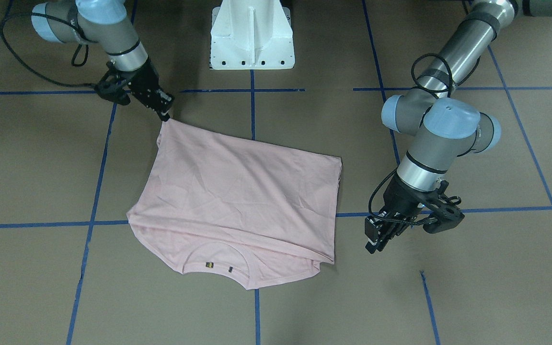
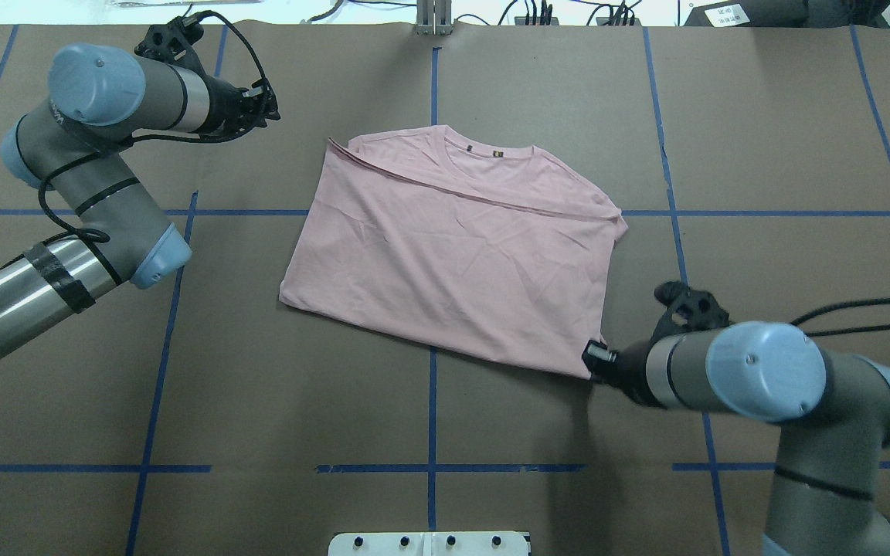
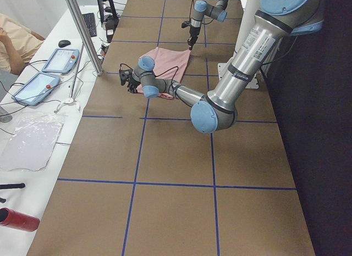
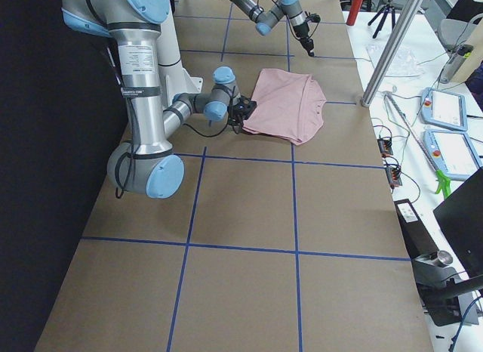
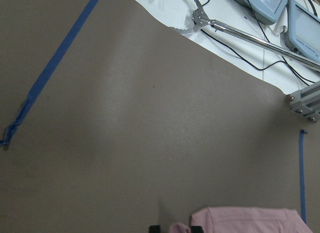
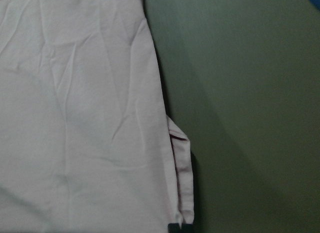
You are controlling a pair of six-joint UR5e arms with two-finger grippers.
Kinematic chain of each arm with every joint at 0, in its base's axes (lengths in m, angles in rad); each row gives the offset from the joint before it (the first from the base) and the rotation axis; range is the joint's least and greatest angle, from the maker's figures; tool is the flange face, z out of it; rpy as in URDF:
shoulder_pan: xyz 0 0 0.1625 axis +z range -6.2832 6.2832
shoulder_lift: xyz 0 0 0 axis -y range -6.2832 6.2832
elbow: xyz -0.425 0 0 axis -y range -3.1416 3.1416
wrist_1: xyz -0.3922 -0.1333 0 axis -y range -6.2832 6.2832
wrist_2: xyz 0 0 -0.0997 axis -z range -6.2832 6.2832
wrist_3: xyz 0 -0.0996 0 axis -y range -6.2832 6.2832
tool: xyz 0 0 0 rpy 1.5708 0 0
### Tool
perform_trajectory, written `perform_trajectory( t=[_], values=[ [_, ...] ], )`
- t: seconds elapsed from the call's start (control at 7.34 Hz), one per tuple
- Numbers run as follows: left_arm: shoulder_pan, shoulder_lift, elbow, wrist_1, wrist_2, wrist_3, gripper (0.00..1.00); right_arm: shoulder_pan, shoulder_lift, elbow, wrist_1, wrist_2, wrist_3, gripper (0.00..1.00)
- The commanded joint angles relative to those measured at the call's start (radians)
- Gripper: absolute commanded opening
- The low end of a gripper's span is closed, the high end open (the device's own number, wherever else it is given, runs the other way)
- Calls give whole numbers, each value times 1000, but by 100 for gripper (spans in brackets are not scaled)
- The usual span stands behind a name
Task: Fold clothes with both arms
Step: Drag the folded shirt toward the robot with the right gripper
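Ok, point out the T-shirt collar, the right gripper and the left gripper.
T-shirt collar (image 2: 484,146), overhead view, band between the neck labels.
right gripper (image 1: 165,114), front-facing view, tips of its jaws.
left gripper (image 1: 374,242), front-facing view, tips of its jaws.

Pale pink T-shirt (image 2: 453,255), folded over itself, flat, ribbed collar (image 2: 489,150) exposed.

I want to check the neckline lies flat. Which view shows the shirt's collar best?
The front-facing view: the collar lies nearest that camera, its whole curve uncovered. Overhead shows it too, smaller. In both side views it is too small to judge; the wrist cameras miss it.
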Motion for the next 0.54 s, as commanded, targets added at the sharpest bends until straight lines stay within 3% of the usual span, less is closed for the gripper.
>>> perform_trajectory(
  t=[0.0, 0.14, 0.27, 0.41],
  values=[
    [6, -5, -19, 0, -3, -45, 33, -287, -123, 187, -1, 2, 105, 0],
    [12, -5, -24, 0, -6, -46, 34, -391, -201, 238, -1, 2, 111, 0],
    [13, 0, -53, 2, -48, -55, 36, -438, -212, 229, -3, -11, 119, 87],
    [27, 10, -88, 0, -122, -130, 37, -439, -220, 225, -4, -12, 125, 100]
  ],
)
